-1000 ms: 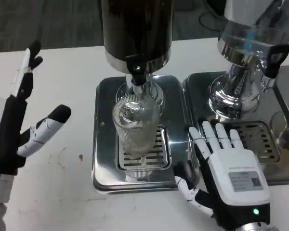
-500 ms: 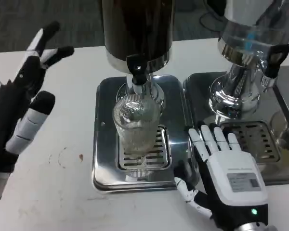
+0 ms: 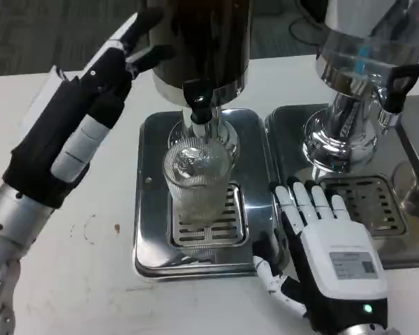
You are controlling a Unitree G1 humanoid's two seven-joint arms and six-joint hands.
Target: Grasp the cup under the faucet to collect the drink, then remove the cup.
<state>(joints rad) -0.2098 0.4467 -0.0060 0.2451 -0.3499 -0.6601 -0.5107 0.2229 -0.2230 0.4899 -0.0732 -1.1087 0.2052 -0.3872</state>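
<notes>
A clear ribbed cup (image 3: pixel 196 183) stands upright on the grate of a steel drip tray (image 3: pixel 150 209), right under the black faucet (image 3: pixel 197 99) of a dark dispenser (image 3: pixel 199 42). My left hand (image 3: pixel 80 125) is raised to the left of the dispenser, fingers spread and reaching toward its body, holding nothing. My right hand (image 3: pixel 321 244) lies flat at the tray's right edge, fingers extended and apart, a short gap from the cup.
A second, chrome dispenser (image 3: pixel 363 77) with its own drip tray (image 3: pixel 377 202) stands to the right, close behind my right hand. White table (image 3: pixel 84 279) surface lies open at the front left.
My left hand has risen and swung right, from the table's left side up toward the dark dispenser. The right hand and the cup have stayed put.
</notes>
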